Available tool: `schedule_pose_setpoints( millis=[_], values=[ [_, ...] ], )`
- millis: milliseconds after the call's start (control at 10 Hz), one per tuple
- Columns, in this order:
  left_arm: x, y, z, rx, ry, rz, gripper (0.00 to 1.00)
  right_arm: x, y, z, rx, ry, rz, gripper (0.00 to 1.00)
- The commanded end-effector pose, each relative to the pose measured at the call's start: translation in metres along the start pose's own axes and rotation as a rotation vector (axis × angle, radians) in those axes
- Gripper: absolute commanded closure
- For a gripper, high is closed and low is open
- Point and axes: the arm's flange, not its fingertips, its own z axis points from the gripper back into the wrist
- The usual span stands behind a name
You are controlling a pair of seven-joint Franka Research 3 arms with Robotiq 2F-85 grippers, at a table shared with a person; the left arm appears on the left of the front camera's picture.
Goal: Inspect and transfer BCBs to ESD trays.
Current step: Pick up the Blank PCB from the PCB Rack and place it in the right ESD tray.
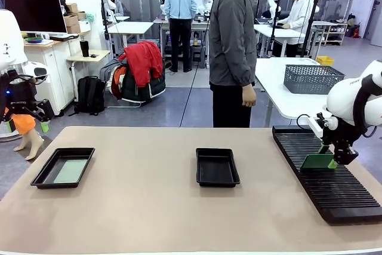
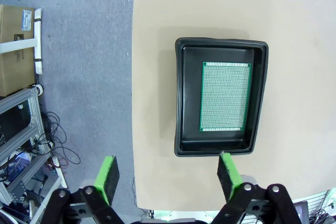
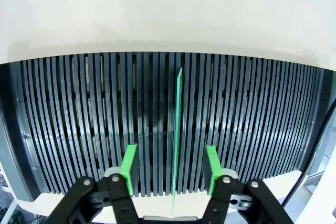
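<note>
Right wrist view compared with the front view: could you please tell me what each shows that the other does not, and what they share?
Right wrist view: the green BCB seen edge-on, upright in a slot, between the pads of the right gripper, jaws open with a gap on either side. Front view: the left ESD tray holding a second BCB, the centre ESD tray, and a person standing beyond the table. Both: the black slotted rack, the upright BCB and the right gripper.

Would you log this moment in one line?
left gripper: open | left tray: one BCB | middle tray: no BCB | right gripper: open astride BCB in rack
</note>
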Motion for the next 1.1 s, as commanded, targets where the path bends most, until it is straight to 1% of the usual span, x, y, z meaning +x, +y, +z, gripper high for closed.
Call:
schedule_pose_setpoints(
  millis=[0, 100, 200, 300, 400, 500, 600, 700, 800, 900, 1000],
  values=[
    [-0.0008, 0.0003, -0.001, -0.004, -0.003, -0.001, 0.0, 0.0004, -0.0036, -0.0007, 0.015, 0.009, -0.014, 0.38],
    [-0.0008, 0.0003, -0.001, -0.004, -0.003, -0.001, 0.0, -0.0002, -0.0034, -0.001, 0.013, 0.008, -0.017, 0.52],
    [-0.0008, 0.0003, -0.001, -0.004, -0.003, -0.001, 0.0, -0.0007, -0.0031, -0.0008, 0.011, 0.006, -0.018, 0.46],
    [-0.0008, 0.0003, -0.001, -0.004, -0.003, -0.001, 0.0, -0.0014, -0.0031, -0.0012, 0.012, 0.005, -0.019, 0.61],
    [-0.0008, 0.0003, -0.001, -0.004, -0.003, -0.001, 0.0, -0.0018, -0.0031, -0.0012, 0.013, 0.004, -0.02, 0.55],
    [-0.0008, 0.0003, -0.001, -0.004, -0.003, -0.001, 0.0, -0.002, -0.0033, -0.0015, 0.013, 0.002, -0.02, 0.69],
    [-0.0008, 0.0003, -0.001, -0.004, -0.003, -0.001, 0.0, -0.0015, -0.004, -0.0017, 0.015, 0.002, -0.019, 0.63],
    [-0.0008, 0.0003, -0.001, -0.004, -0.003, -0.001, 0.0, -0.0015, -0.0045, -0.0017, 0.015, 0.002, -0.019, 0.77],
    [-0.0008, 0.0003, -0.001, -0.004, -0.003, -0.001, 0.0, -0.0016, -0.0052, -0.0012, 0.017, 0.002, -0.019, 0.72],
    [-0.0008, 0.0003, -0.001, -0.004, -0.003, -0.001, 0.0, -0.0018, -0.0057, -0.0011, 0.02, 0.002, -0.021, 0.86],
    [-0.0008, 0.0003, -0.001, -0.004, -0.003, -0.001, 0.0, -0.0013, -0.0061, -0.0003, 0.022, 0.003, -0.021, 0.8]
  ],
)
